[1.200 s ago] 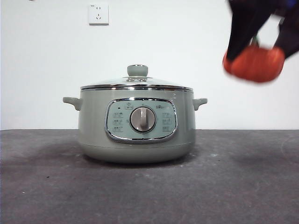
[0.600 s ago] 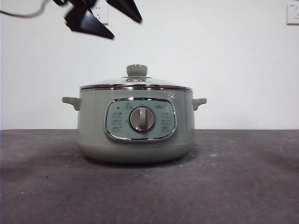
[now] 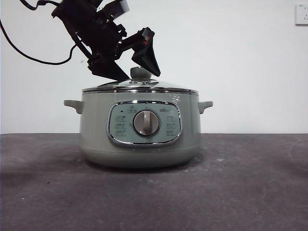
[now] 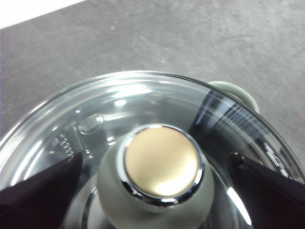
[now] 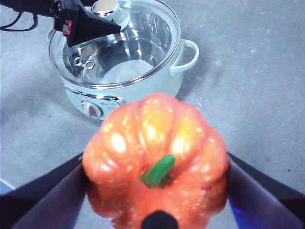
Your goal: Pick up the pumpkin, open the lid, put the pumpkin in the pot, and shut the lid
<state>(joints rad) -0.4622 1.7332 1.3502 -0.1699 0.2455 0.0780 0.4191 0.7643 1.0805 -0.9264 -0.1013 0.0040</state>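
I have the left gripper [image 3: 137,60] down over the pot [image 3: 139,130], its jaws spread wide with one either side of the lid's knob [image 4: 161,164] and neither touching it yet. That knob is where I would take hold: it looks rigid, with a waist below its cap that the jaws could seat under. Its chrome ring looks slick, so I'd close low on the green part. The lid [image 4: 143,102] is glass with a chrome rim, closed on the pot; I judge it moderately heavy, fragile and likely to swing if gripped off-centre. The right gripper [image 5: 157,191] is pinching the pumpkin [image 5: 155,160] between its jaws, held well up and off to the handle side of the pot, out of the front view. The pumpkin looks light, glossy and hard, so a bit slippery. The table [image 3: 240,192] is dark grey and matte, apparently level, with a plain white wall [image 3: 240,62] and a socket [image 3: 301,14] behind.
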